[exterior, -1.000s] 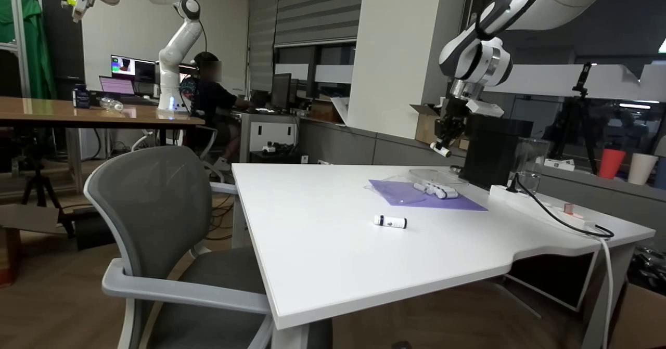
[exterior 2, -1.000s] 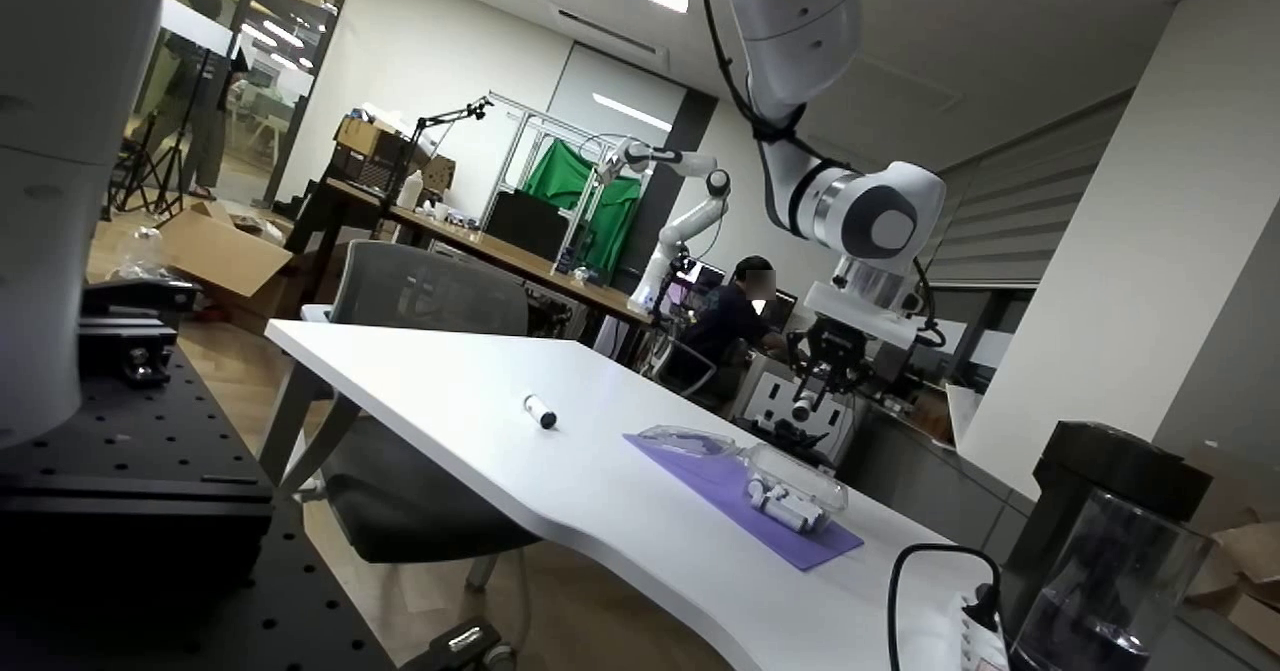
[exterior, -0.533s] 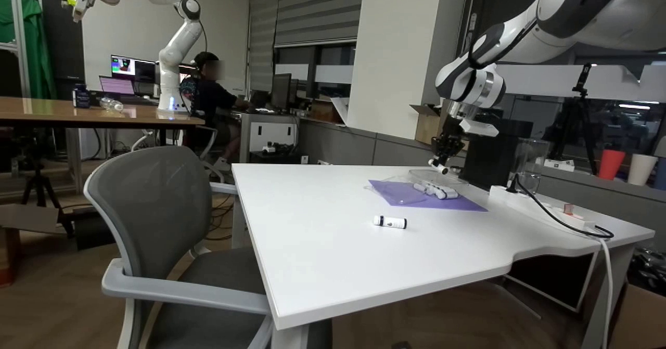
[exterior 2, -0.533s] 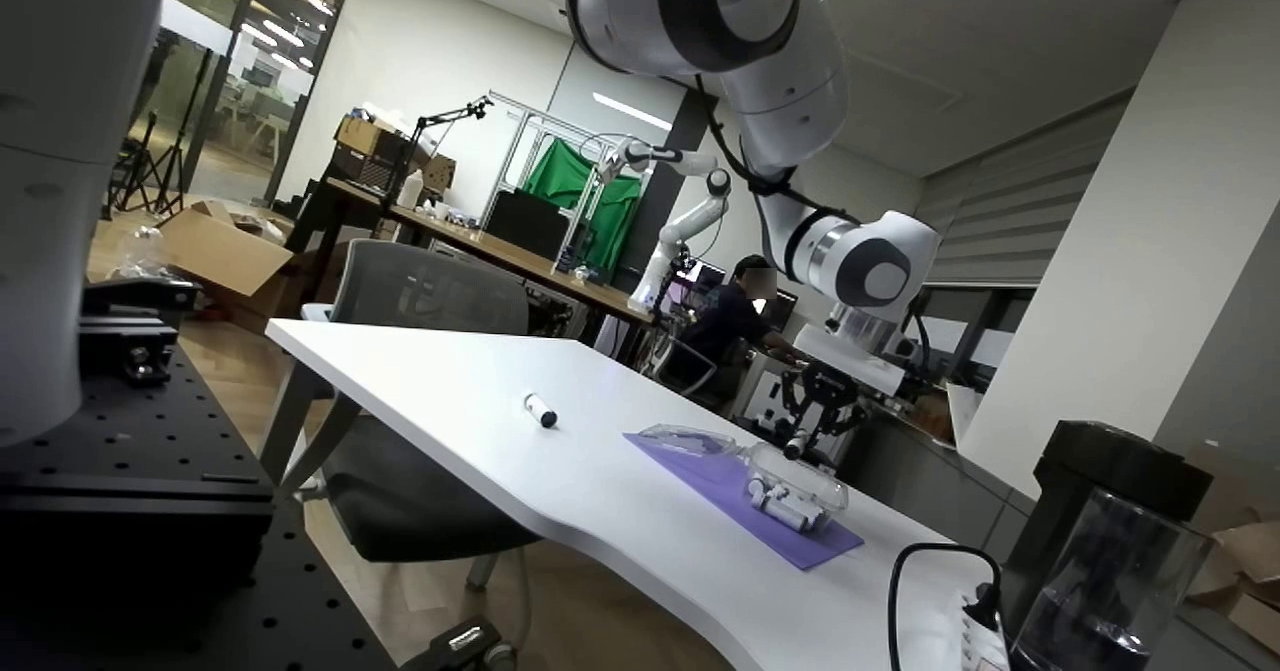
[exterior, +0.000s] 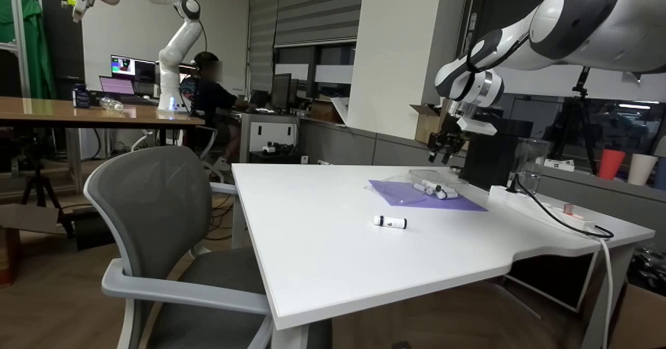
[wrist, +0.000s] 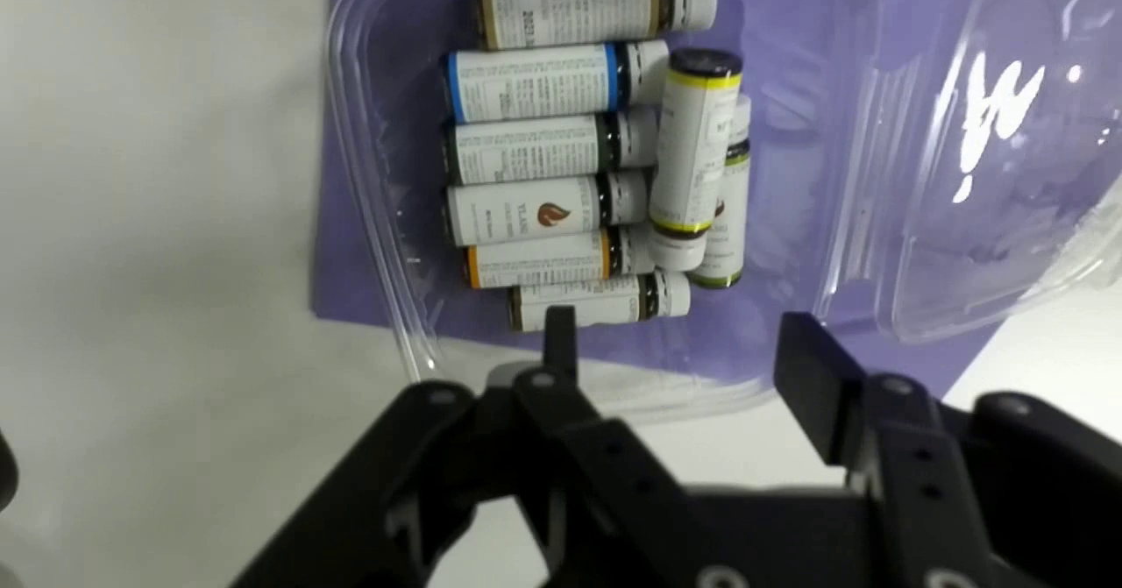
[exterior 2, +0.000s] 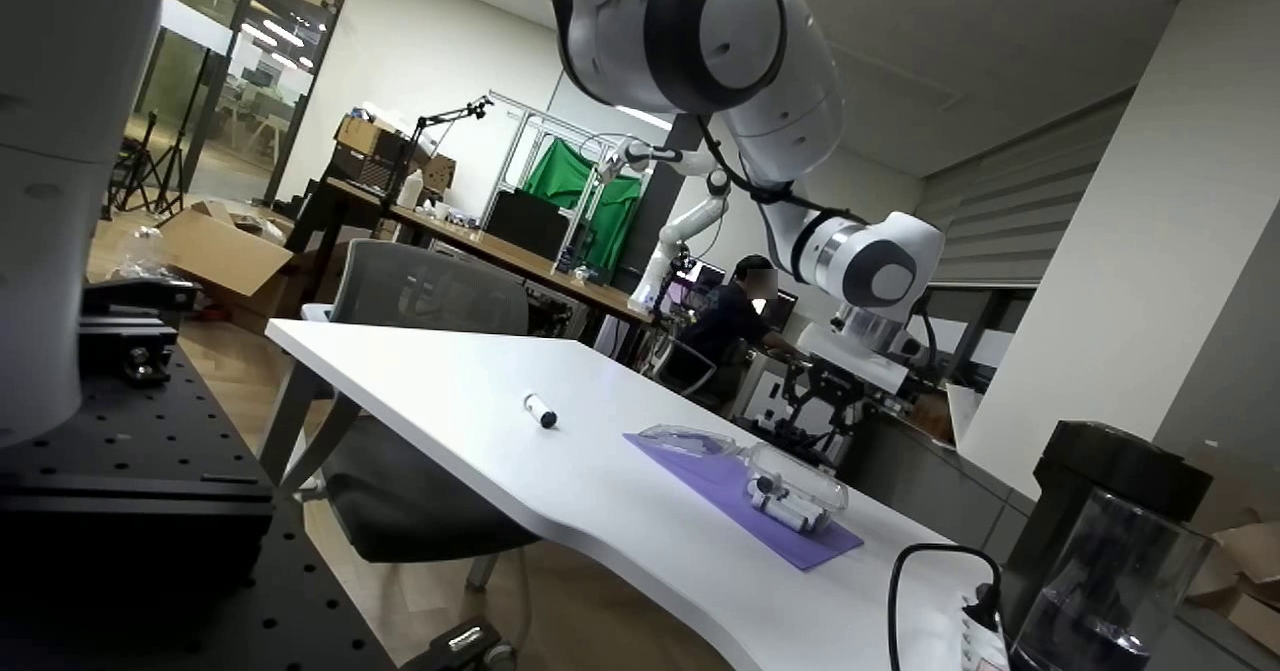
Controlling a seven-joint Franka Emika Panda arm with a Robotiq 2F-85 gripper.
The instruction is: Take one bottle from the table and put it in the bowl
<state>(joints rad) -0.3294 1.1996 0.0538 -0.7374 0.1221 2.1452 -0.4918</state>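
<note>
My gripper (wrist: pixel 677 329) is open and empty above the near rim of a clear plastic container (wrist: pixel 372 211), the task's bowl. It also shows open in both exterior views (exterior: pixel 439 157) (exterior 2: pixel 810 431). Several small white-labelled bottles lie in the container. A yellow-banded bottle (wrist: pixel 695 150) lies across the cap ends of others; it shows in both exterior views (exterior: pixel 431 185) (exterior 2: pixel 768 488). Another small white bottle (exterior: pixel 390 222) lies on its side on the white table, apart from the container (exterior 2: pixel 815 476); it also shows in an exterior view (exterior 2: pixel 540 411).
The container stands on a purple mat (exterior: pixel 460 203), with its clear open lid (wrist: pixel 990 176) beside it. A white power strip (exterior: pixel 541 211) with a black cable and a black appliance (exterior 2: pixel 1110 471) stand on the table's edge. A grey chair (exterior: pixel 156 208) is alongside.
My gripper came down toward the container holding a bottle, then opened. That bottle now lies on the others in the container. The bottle on the table has not moved.
</note>
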